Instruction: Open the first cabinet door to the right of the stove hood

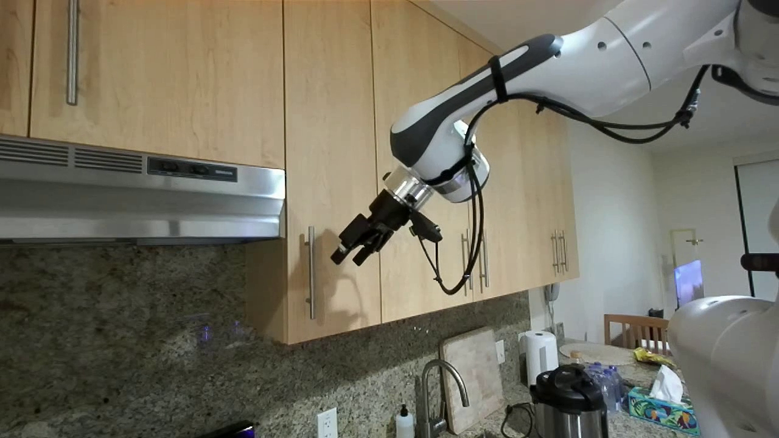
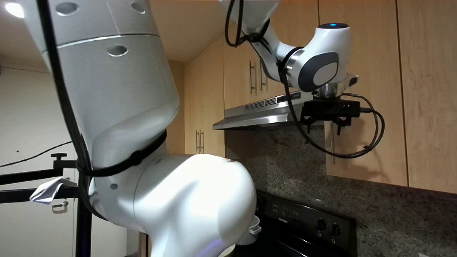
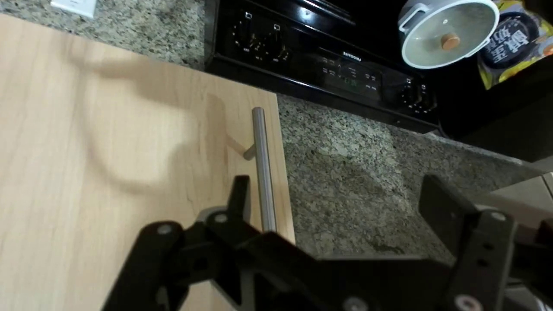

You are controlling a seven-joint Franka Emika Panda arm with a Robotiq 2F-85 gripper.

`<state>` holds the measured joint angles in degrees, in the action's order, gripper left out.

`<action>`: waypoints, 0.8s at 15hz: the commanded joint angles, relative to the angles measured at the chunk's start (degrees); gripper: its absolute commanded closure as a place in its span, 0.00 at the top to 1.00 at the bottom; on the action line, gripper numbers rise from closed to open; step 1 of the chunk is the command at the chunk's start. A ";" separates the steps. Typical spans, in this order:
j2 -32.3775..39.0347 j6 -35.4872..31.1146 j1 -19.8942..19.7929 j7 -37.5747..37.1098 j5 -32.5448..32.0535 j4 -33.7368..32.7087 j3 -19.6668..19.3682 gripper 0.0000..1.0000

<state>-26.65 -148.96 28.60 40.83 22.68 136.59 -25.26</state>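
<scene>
One grey-and-white robot arm (image 1: 584,67) reaches in from the upper right of an exterior view. Its black two-fingered gripper (image 1: 347,260) slants down and to the left in front of the first cabinet door (image 1: 331,134), a tall, narrow, flat panel of light honey-coloured wood. The door is closed, level with its neighbour. In both exterior views it stands directly right of the stove hood (image 1: 143,204), a wide, low fixture of silver-grey metal with a dark control strip along its front.

Near the door's lower left edge is a slim vertical silver bar handle (image 1: 311,274). The gripper's fingers (image 3: 239,194) are spread wide. Seen from outside, the fingertips are near the handle's upper part, to its right and apart from it, and a shadow falls on the wood behind. In the wrist view the handle appears in the gap between the fingers, close to the one at the picture's left, its lower end hidden by the gripper.

Speckled granite backsplash (image 1: 152,340) covers the wall below. The wrist view also shows a black stove (image 3: 319,65) carrying a white pot with a glass lid (image 3: 432,34). A silver gooseneck tap (image 1: 424,389) and a steel cooker with a black lid (image 1: 569,395) stand at the bottom of an exterior view.
</scene>
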 commanded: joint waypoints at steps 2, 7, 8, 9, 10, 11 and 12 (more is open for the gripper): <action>5.19 2.58 -1.09 9.39 8.21 -5.39 0.44 1.00; 10.95 1.81 -3.41 15.14 16.69 -10.33 3.13 1.00; 12.26 2.06 -4.44 15.97 18.19 -11.36 4.18 1.00; 13.50 1.54 -5.71 16.22 19.46 -12.09 5.55 1.00; 14.46 1.28 -7.12 16.22 20.60 -12.58 6.96 1.00; 12.33 2.16 -9.45 14.38 19.30 -10.86 9.17 1.00; 13.37 2.09 -10.46 14.27 19.84 -11.55 10.20 1.00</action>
<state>-13.78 -147.78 23.70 54.00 40.62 125.30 -20.16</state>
